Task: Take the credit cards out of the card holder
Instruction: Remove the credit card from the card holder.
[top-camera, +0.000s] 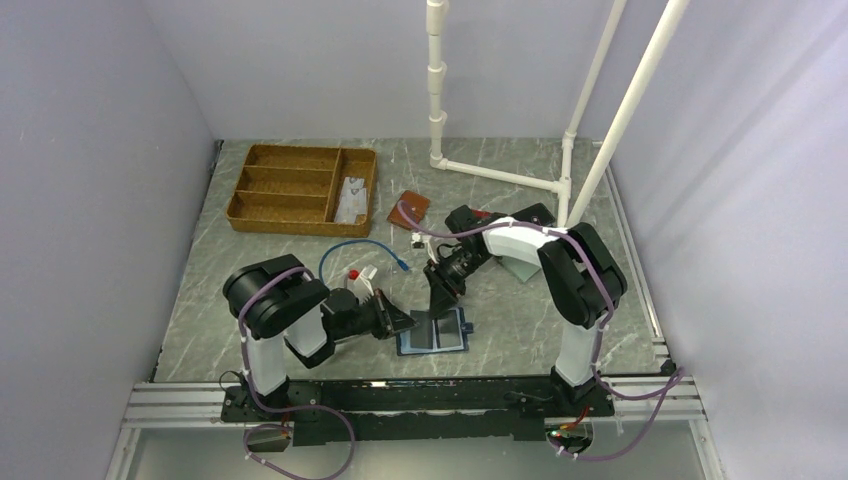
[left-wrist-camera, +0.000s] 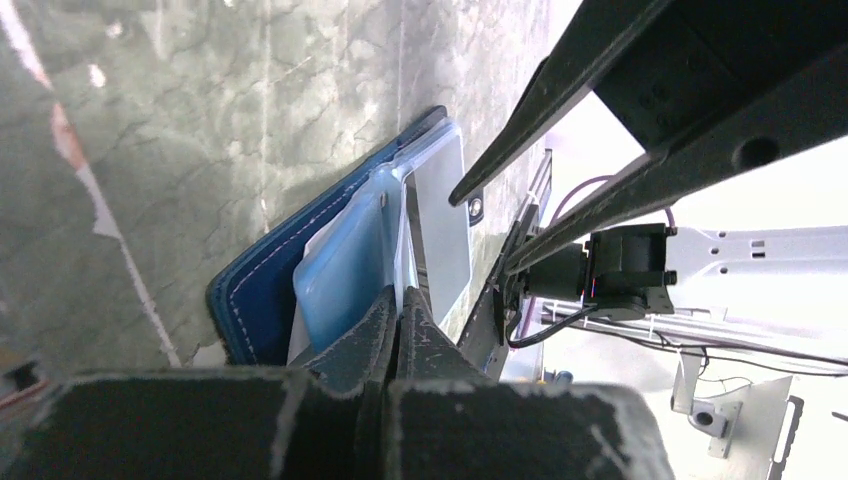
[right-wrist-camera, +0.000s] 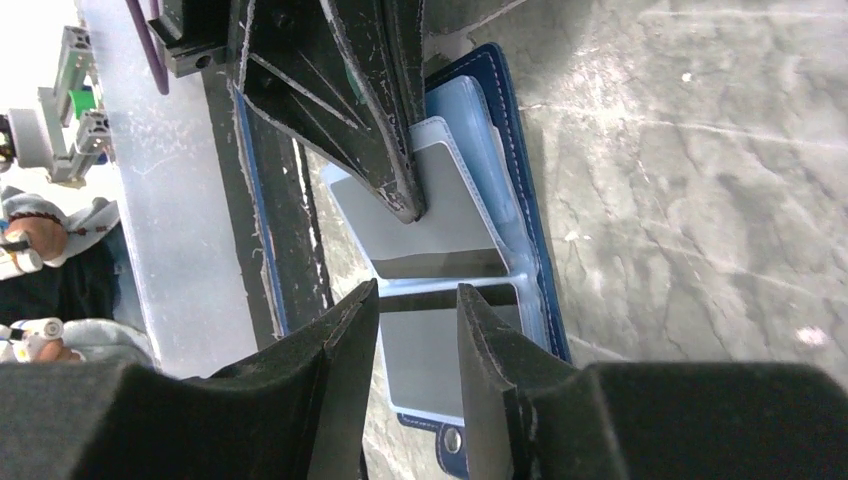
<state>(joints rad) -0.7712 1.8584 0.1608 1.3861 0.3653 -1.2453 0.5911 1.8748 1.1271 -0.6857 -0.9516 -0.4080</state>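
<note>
Two cards left in holder: two grey credit cards (right-wrist-camera: 450, 225) are seen in the clear sleeves of the card holder (right-wrist-camera: 512, 150), one on each side of the fold. Any more underneath cannot be told.
Holder position: laid open and flat on the table (top-camera: 230, 290), at the near edge, between the two arms.
Left gripper (left-wrist-camera: 397, 312): fingers are pressed together, with the tips set on the edge of one sleeved card. Whether a card edge is pinched between them cannot be told.
Right gripper (right-wrist-camera: 418, 312): fingers are spread part way and held just over the other card. Nothing is clamped.
Possibly out: pale flat pieces (top-camera: 350, 198) are seen in the right compartment of the wicker tray (top-camera: 262, 190), far left of the table. They are judged to be removed cards, but this is not confirmed at this size.
Progress: judged mid-task. The holder is opened and at least two cards are not yet drawn.
Step in hand: judged as one card about to be worked out of its sleeve while the holder is steadied.
Left to do: both visible cards are to be slid free and set aside, and hidden sleeves are to be checked.
Risk: the sleeve is glossy, so a card may be lost from a thin pinch. The holder may also be dragged along.
</note>
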